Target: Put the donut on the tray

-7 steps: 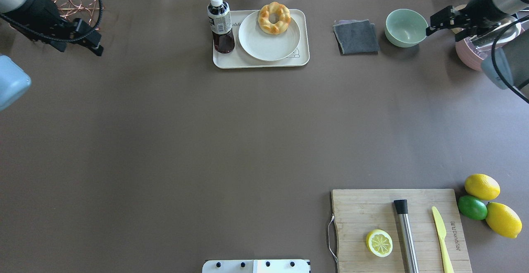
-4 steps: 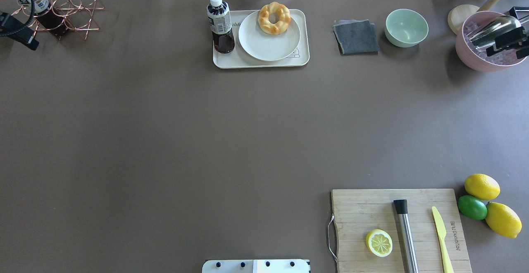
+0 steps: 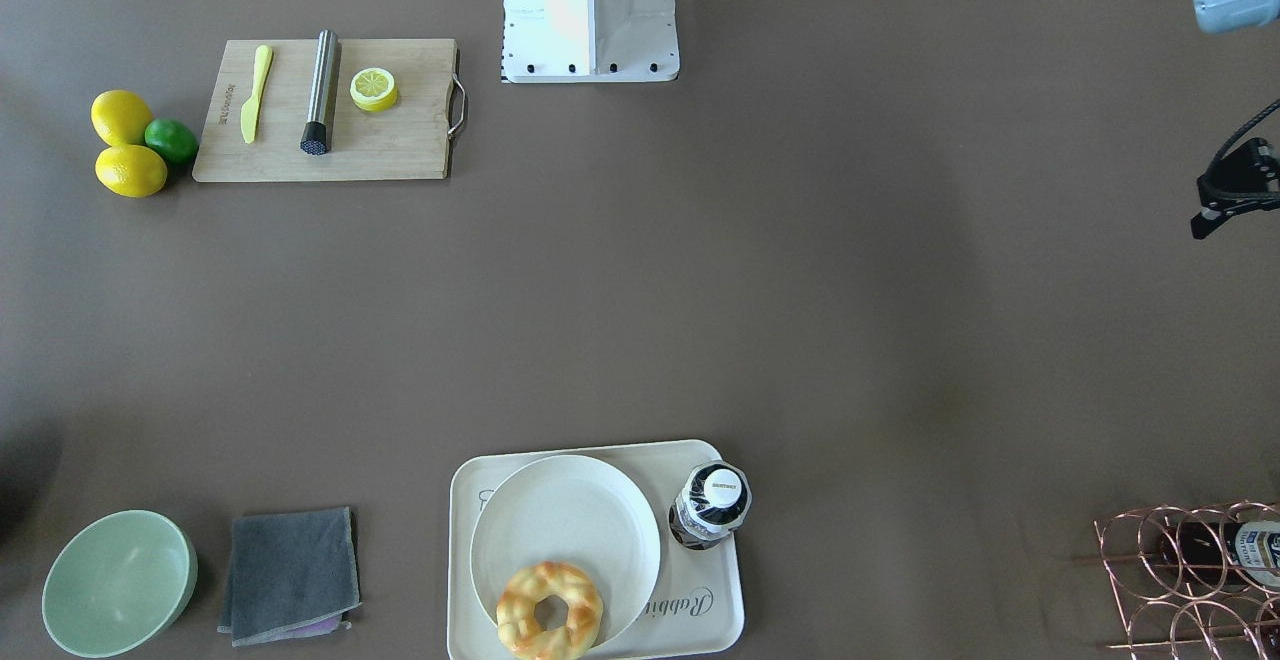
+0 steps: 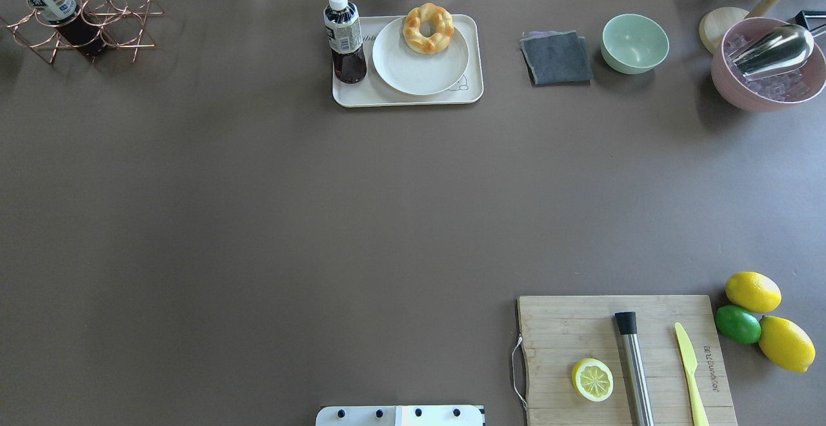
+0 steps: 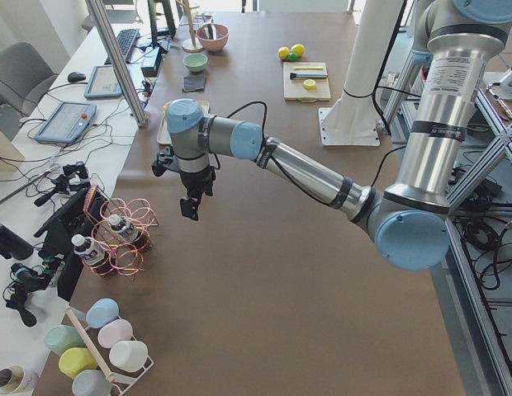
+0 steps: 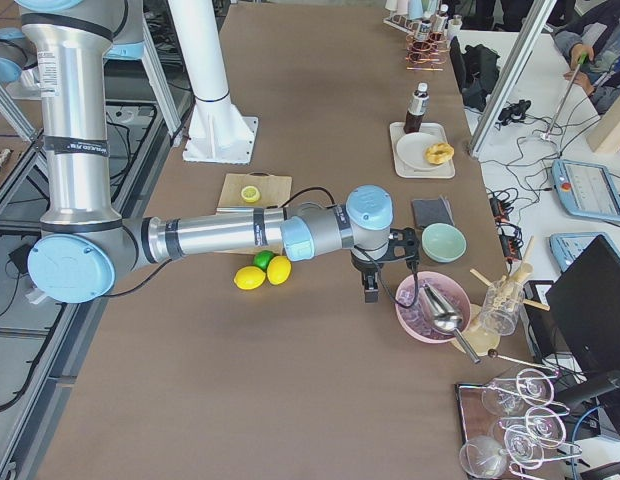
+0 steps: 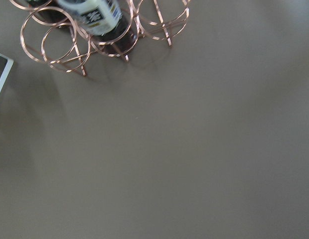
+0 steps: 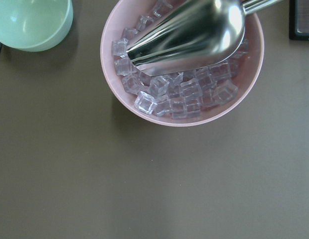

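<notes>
Arms point(image 5: 305, 169) withdrawn; donut point(image 4: 428, 28) flat (hole up).

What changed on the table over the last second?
The left claw drew back off the overhead view's left edge, the right claw off its right; nothing was visibly taken or released. The donut, plate, tray and bottle stayed put.

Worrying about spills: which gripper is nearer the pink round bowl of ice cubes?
Right. The right gripper hangs just beside the pink round bowl of ice cubes; the left gripper is at the table's far end, by the copper wire rack.
</notes>
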{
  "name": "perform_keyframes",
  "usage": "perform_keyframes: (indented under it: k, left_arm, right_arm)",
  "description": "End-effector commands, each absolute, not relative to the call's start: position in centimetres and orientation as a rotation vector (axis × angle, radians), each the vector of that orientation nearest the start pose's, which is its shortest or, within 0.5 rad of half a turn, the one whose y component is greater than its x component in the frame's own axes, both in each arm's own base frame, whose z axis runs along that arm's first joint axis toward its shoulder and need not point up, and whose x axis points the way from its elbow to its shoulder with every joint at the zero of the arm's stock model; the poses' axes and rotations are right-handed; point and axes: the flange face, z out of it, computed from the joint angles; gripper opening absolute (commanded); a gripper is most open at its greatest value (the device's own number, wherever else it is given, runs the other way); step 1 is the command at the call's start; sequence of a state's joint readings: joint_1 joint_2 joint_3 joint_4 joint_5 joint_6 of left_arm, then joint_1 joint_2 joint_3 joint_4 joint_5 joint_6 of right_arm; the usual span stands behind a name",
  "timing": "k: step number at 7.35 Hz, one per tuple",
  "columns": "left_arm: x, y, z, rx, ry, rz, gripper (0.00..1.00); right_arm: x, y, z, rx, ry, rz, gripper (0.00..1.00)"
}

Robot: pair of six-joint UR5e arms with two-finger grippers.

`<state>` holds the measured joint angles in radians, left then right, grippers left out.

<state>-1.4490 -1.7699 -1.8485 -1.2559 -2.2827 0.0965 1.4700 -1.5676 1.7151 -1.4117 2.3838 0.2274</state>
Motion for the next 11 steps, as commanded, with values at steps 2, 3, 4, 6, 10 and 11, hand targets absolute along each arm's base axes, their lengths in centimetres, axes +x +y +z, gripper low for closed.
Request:
perform_keyframes:
  k: [2, 3, 4, 6, 10, 11]
  left_arm:
    - [-8.0, -46.9, 55.8, 0.186, 0.692, 0.267, 0.97]
    - [-8.7, -46.1, 56.5, 0.184, 0.684, 0.254, 0.97]
    - [-8.7, -44.6, 57.8, 0.194, 0.684, 0.255, 0.97]
    - [-8.8, -43.6, 59.3, 0.185, 0.651, 0.255, 0.97]
    - [-8.8, -43.0, 58.4, 0.218, 0.649, 0.264, 0.97]
    - [-8.8, -42.9, 58.3, 0.221, 0.647, 0.265, 0.98]
  right_arm:
    - [4.0, -52.7, 55.4, 0.166, -0.75, -0.094, 1.0]
    - [4.1, -52.7, 55.3, 0.17, -0.746, -0.093, 1.0]
    - [4.3, -52.6, 54.6, 0.183, -0.747, -0.095, 1.0]
    - [4.3, -52.5, 54.0, 0.192, -0.756, -0.097, 1.0]
    - [3.8, -52.5, 54.0, 0.187, -0.766, -0.101, 1.0]
    - [3.8, -52.5, 54.0, 0.187, -0.766, -0.101, 1.0]
